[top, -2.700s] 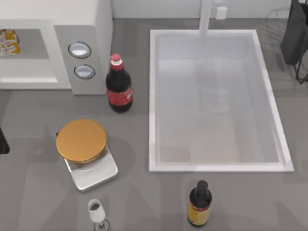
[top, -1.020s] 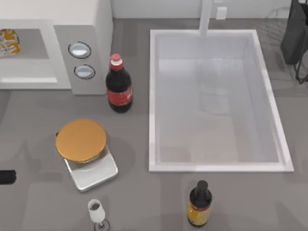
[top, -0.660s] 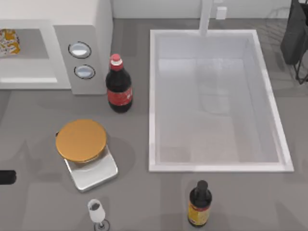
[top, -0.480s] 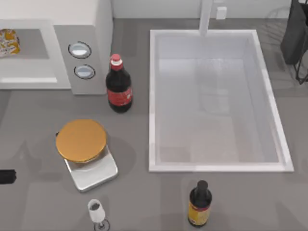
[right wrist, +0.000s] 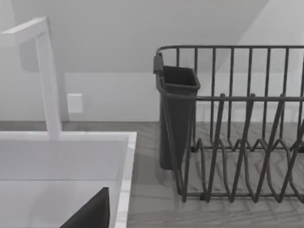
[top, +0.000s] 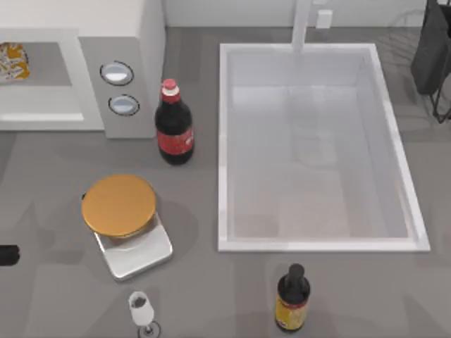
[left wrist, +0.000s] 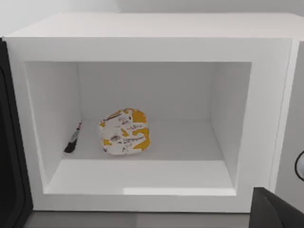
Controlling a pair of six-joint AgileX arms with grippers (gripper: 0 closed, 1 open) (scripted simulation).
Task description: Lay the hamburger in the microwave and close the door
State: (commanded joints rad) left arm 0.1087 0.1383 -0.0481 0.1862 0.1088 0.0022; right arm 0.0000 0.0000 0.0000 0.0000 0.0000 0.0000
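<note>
The hamburger (left wrist: 125, 131) lies on the floor of the microwave (left wrist: 152, 33) cavity, so placement is judged complete, while the door (left wrist: 12, 156) stands open at the cavity's side and remains to be closed; neither pincer's state can be determined.

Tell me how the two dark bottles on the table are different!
The cola bottle has a red cap and a red label; the sauce bottle has a black cap and a yellow label. The cola bottle stands beside the microwave; the sauce bottle stands in front of the sink. Both are dark and upright.
</note>
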